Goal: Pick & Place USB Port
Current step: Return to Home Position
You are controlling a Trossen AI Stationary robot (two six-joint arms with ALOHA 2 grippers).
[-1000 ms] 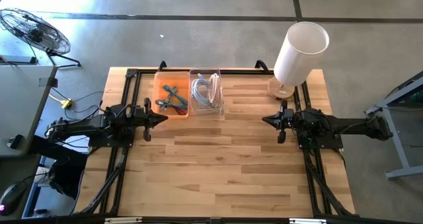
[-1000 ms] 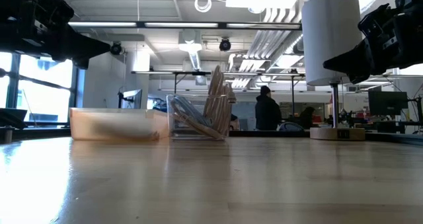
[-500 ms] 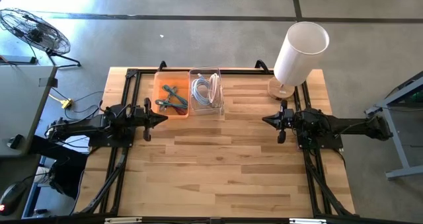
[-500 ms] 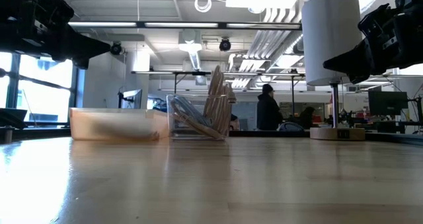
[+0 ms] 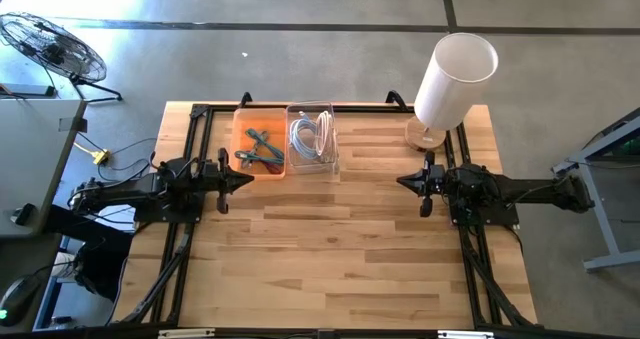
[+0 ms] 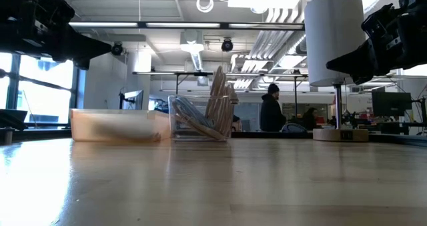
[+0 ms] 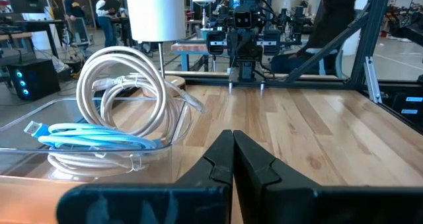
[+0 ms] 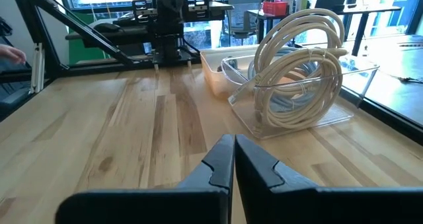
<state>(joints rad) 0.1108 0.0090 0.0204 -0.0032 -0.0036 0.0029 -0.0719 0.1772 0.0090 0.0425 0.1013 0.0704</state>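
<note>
Two robot arms sit at opposite sides of a wooden table (image 5: 350, 249), both claws pressed together.

The left gripper (image 5: 243, 179) is just beside the orange bin (image 5: 243, 129), fingers closed tip to tip. The right gripper (image 5: 404, 182) faces it from well apart, near a white lamp (image 5: 452, 79), and is closed likewise. Dark green and dark red cables (image 5: 262, 149) lie in the orange bin. The clear bin (image 5: 334, 144) beside it holds a white coil (image 5: 308, 134) and a blue cable (image 7: 92, 135). From table height, the orange bin's wall hides its contents, and both arms are cut off by the frame.
</note>
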